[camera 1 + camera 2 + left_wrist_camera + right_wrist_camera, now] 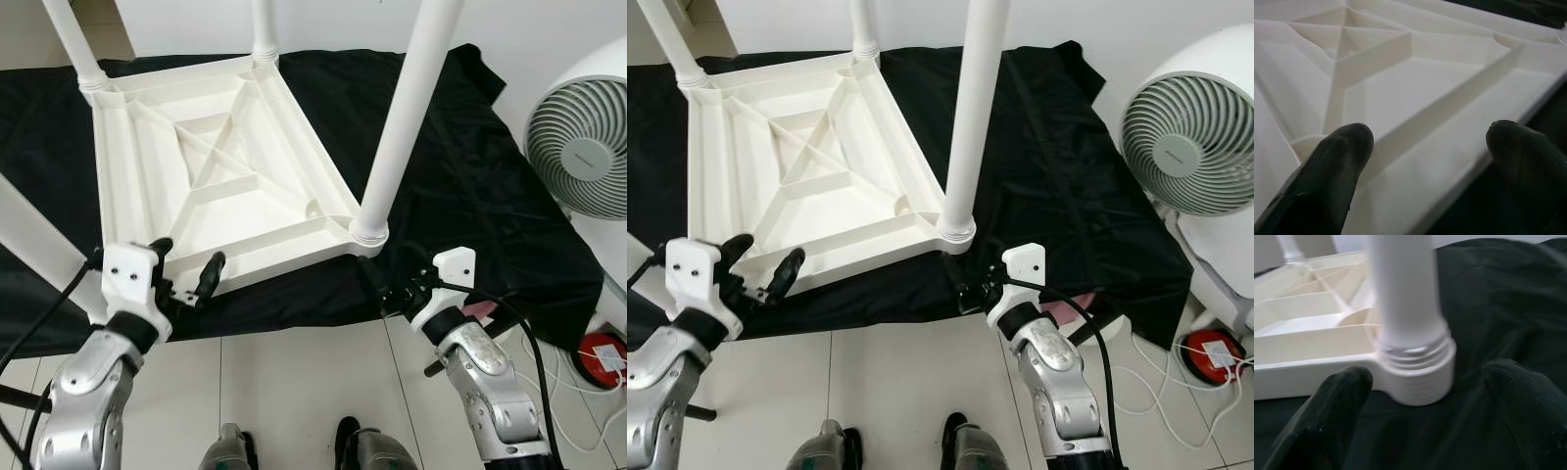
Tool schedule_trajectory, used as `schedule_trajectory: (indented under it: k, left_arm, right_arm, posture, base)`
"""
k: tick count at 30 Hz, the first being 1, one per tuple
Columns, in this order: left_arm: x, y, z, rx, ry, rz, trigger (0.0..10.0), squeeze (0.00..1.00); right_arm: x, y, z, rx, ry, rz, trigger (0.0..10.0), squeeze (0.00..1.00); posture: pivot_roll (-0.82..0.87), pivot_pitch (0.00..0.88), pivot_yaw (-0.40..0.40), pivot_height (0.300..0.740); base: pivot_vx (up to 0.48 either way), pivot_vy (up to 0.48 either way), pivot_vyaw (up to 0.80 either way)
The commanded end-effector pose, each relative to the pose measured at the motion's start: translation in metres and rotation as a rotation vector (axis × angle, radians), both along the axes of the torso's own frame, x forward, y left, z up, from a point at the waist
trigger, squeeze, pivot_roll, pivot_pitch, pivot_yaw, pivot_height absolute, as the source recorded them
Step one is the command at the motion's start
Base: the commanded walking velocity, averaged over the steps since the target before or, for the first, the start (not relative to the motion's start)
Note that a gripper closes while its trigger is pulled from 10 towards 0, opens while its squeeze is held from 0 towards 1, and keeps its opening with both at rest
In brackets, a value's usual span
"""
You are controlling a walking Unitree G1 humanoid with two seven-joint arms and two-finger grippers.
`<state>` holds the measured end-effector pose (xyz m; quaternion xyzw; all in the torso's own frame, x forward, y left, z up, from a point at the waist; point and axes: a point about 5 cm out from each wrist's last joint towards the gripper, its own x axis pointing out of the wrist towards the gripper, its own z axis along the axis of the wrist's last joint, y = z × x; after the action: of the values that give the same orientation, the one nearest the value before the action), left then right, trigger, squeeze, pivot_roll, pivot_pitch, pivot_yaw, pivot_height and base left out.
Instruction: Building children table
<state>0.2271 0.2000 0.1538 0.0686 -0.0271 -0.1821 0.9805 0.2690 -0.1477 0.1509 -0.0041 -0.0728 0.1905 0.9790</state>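
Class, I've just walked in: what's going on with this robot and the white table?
The white children's table lies upside down on a black cloth, legs screwed in and pointing up. The left claw, open, hovers at the tabletop's near edge. The right claw, open, faces the base of the nearest leg. Neither grips anything.

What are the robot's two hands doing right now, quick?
Left gripper: open, empty, at the upside-down white table's near edge.
Right gripper: open, empty, facing the near table leg.
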Motion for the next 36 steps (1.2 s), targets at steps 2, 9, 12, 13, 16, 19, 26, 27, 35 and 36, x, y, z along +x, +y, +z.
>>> schedule_trajectory:
  k: [2,9,12,13,16,19,26,27,35,36]
  left_arm:
    - [-0.01,0.004,-0.007,0.068,0.042,-0.091,10.0,0.0]
    - [-0.016,0.027,-0.023,0.176,0.125,-0.085,10.0,0.0]
    - [-0.009,0.044,-0.029,0.255,0.141,-0.061,10.0,0.0]
    - [-0.006,0.05,-0.03,0.291,0.141,-0.053,10.0,0.0]
    - [-0.001,0.058,-0.032,0.322,0.154,-0.041,10.0,0.0]
    - [0.005,0.064,-0.037,0.361,0.181,-0.044,10.0,0.0]
    - [0.022,0.073,-0.044,0.434,0.189,-0.079,10.0,0.0]
    - [0.022,0.073,-0.044,0.434,0.189,-0.079,10.0,0.0]
    - [0.056,0.072,-0.036,0.362,0.112,-0.01,10.0,0.0]
    - [0.056,0.072,-0.036,0.362,0.112,-0.01,10.0,0.0]
  right_arm:
    - [0.004,-0.005,-0.001,0.002,-0.005,-0.044,10.0,0.0]
    - [0.014,-0.008,0.007,0.011,-0.042,-0.071,10.0,0.0]
    - [0.021,-0.009,0.01,0.005,-0.062,-0.078,10.0,0.0]
    - [0.024,-0.01,0.013,-0.001,-0.074,-0.089,10.0,0.0]
    - [0.027,-0.01,0.016,-0.002,-0.084,-0.097,10.0,0.0]
    - [0.029,-0.006,0.018,0.007,-0.083,-0.085,10.0,0.0]
    - [0.031,0.002,0.016,-0.004,-0.073,-0.033,10.0,0.0]
    - [0.031,0.002,0.016,-0.004,-0.073,-0.033,10.0,0.0]
    - [0.033,-0.003,0.016,-0.004,-0.081,-0.035,10.0,0.0]
    - [0.033,-0.003,0.016,-0.004,-0.081,-0.035,10.0,0.0]
  posture:
    - [-0.02,0.177,0.026,0.74]
    - [-0.01,0.166,0.02,0.74]
    - [-0.01,0.155,0.015,0.74]
    - [-0.01,0.155,0.015,0.74]
    - [-0.01,0.142,0.013,0.74]
    - [-0.01,0.14,0.013,0.74]
    - [-0.01,0.127,0.001,0.74]
    - [-0.01,0.127,0.001,0.74]
    - [-0.04,0.161,-0.013,0.74]
    - [-0.04,0.161,-0.013,0.74]
  base:
    - [0.0,0.0,0.0]
    - [0.0,0.0,0.0]
    - [0.0,0.0,0.0]
    - [0.0,0.0,0.0]
    - [0.0,0.0,0.0]
    - [0.0,0.0,0.0]
    - [0.0,0.0,0.0]
    - [0.0,0.0,0.0]
    - [0.0,0.0,0.0]
    - [0.0,0.0,0.0]
